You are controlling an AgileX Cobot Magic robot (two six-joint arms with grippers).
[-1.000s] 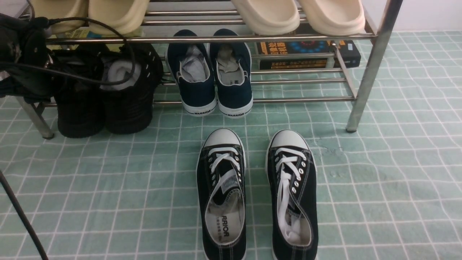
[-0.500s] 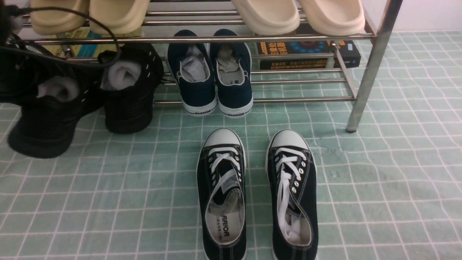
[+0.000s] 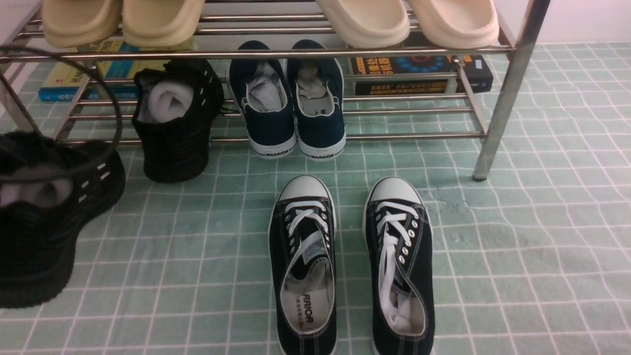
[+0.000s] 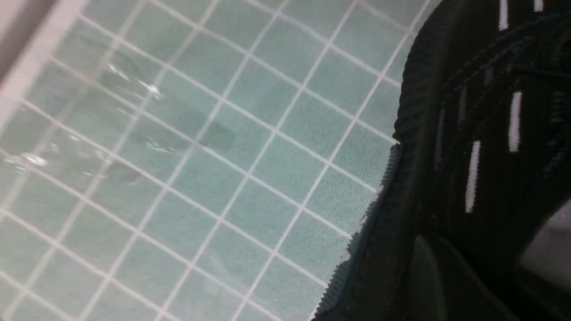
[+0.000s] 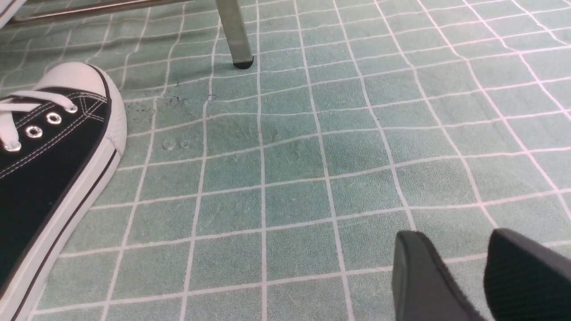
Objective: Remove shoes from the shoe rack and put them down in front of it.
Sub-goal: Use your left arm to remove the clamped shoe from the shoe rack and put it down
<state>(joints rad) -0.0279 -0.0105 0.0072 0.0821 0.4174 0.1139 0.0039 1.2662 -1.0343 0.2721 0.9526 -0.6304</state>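
Observation:
One black mesh shoe (image 3: 49,217) with white dashes and white paper stuffing is at the far left, off the shoe rack (image 3: 512,74) and close to the camera. It fills the right side of the left wrist view (image 4: 482,133), above the green tiled mat. My left gripper (image 4: 446,276) is shut on its collar, with one finger (image 4: 424,272) showing inside; the gripper is out of the front view. The second black mesh shoe (image 3: 172,123) stands on the rack's lower tier, heel toward me. My right gripper (image 5: 464,272) is open and empty, low over the mat.
Navy WARRIOR slip-ons (image 3: 291,98) sit on the lower tier beside the mesh shoe. Two black canvas lace-ups (image 3: 303,266) lie on the mat in front. Beige slippers (image 3: 365,19) are on the top tier, books (image 3: 419,74) behind. A black cable (image 3: 116,108) loops at left.
The left mesh shoe has come off the lower tier, moving toward the camera and down-left. The left arm has moved out of the front view. The other shoe has not moved.

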